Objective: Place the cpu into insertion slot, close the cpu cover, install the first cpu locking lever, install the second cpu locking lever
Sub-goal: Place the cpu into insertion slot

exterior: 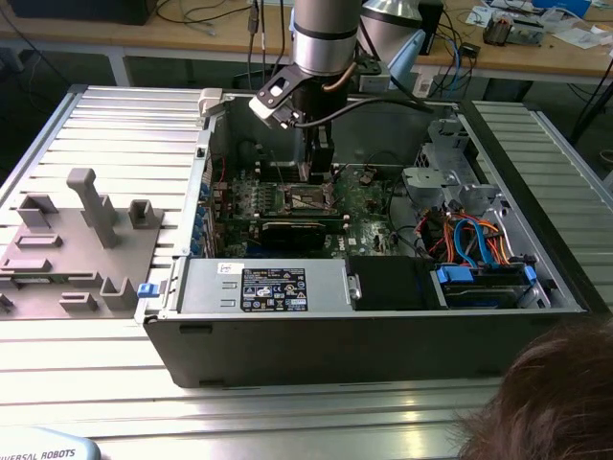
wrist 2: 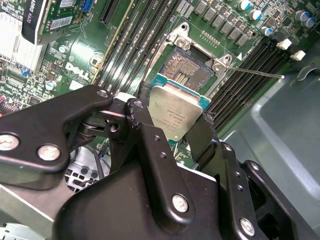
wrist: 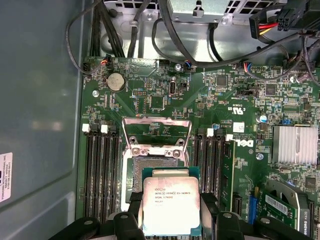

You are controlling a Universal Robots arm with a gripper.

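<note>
Open computer case [exterior: 316, 345]: laid flat on the ribbed table [exterior: 287, 412], with a grey fixture plate [exterior: 77, 240] at nine o'clock of it in the exterior view.
Green circuit board [wrist: 165, 100]: mounted inside the case.
Gripper [exterior: 316, 171]: positioned over the board, jaws clamped on opposite edges of the cpu [wrist: 171, 205].
Cpu cover [wrist: 157, 119]: stood open.
Insertion slot [wrist: 159, 164]: uncovered and partly overlapped by the held cpu; whether they touch cannot be told.
</note>
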